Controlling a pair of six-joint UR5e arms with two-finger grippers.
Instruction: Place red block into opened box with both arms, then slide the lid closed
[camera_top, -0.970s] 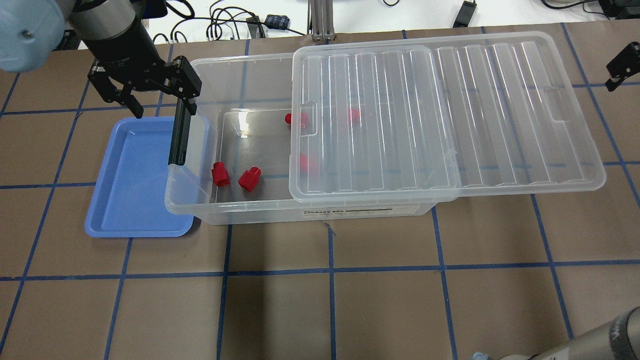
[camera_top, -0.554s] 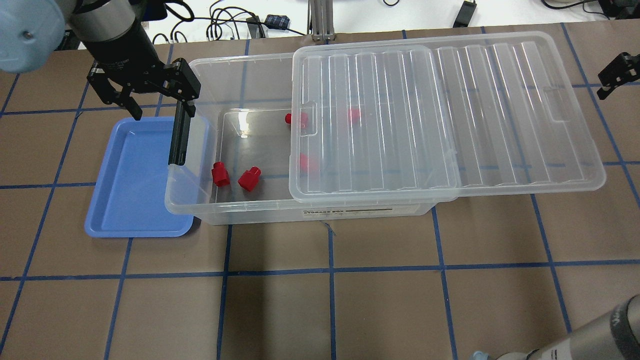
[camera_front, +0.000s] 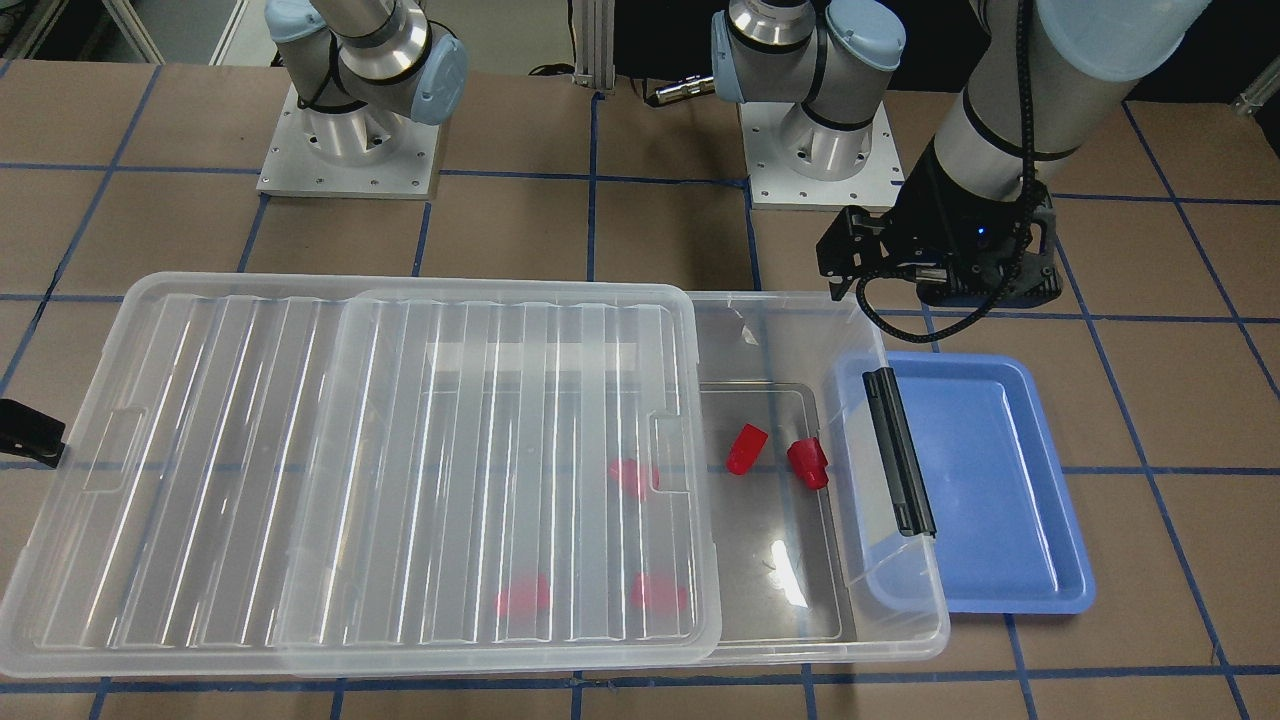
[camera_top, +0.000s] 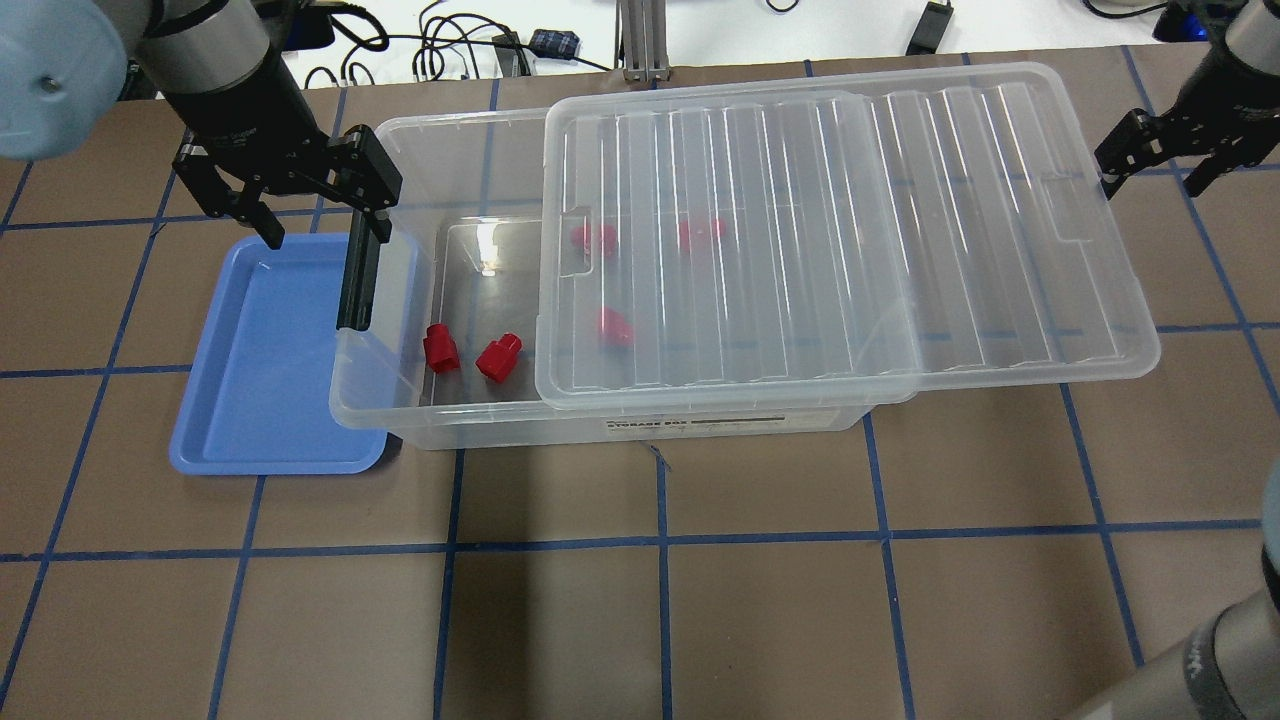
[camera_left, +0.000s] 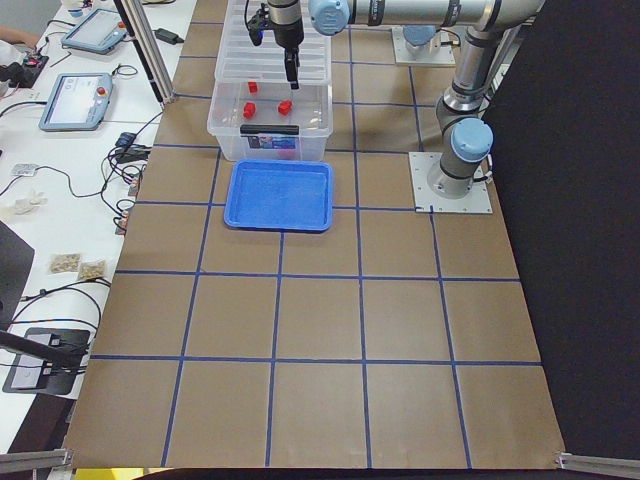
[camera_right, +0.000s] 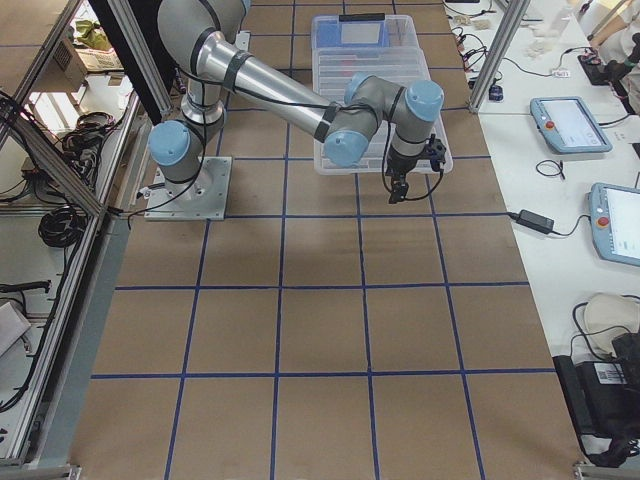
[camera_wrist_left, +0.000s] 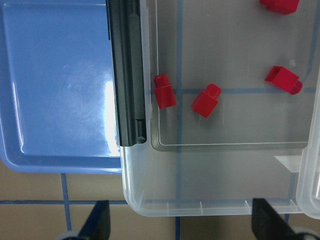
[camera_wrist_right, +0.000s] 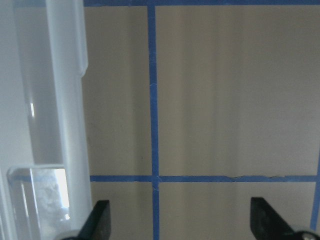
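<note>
Lid (camera_top: 840, 235) overhangs box (camera_top: 500, 425) past one end; other end uncovered.

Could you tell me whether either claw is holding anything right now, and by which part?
Nothing is held: left claw and right claw are both open, the right beside the lid's short edge.

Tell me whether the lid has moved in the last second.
Yes. The lid has slid left in the overhead view, toward the box's black strip, leaving less of the box open.
</note>
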